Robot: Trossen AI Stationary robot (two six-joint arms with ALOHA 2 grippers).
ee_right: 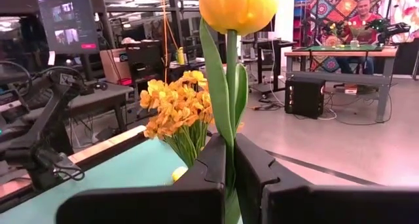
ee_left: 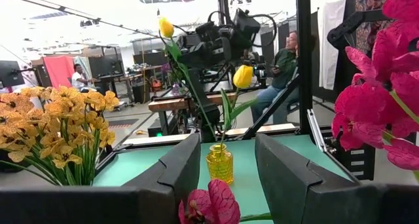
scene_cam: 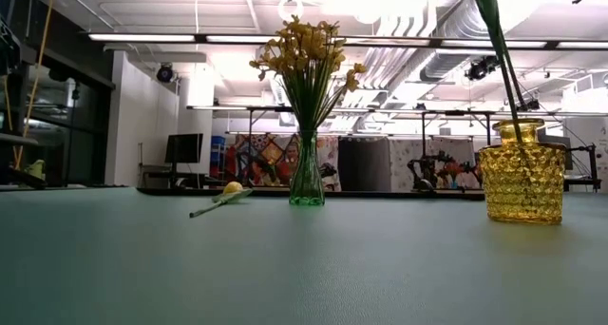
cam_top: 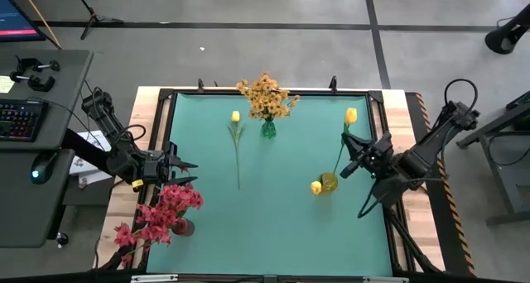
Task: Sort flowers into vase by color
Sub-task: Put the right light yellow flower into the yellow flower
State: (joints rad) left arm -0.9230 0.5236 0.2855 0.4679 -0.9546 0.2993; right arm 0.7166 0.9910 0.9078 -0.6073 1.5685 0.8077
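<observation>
Right end effector (cam_top: 354, 161) pinches a yellow tulip's green stem (ee_right: 230, 86) above the yellow glass vase (cam_top: 328, 183); left end effector (cam_top: 189, 173) hangs open, empty.

The table mat (cam_top: 273, 208) is plain teal, edged by a black frame (cam_top: 166, 134). Orange-yellow flowers (cam_top: 267, 95) fill a green glass vase (scene_cam: 306, 184) at twelve o'clock; magenta flowers (cam_top: 161, 213) sit at seven o'clock. Yellow tulips (cam_top: 350, 116) stand in an amber vase (scene_cam: 521, 182) with a bumpy diamond pattern.
</observation>
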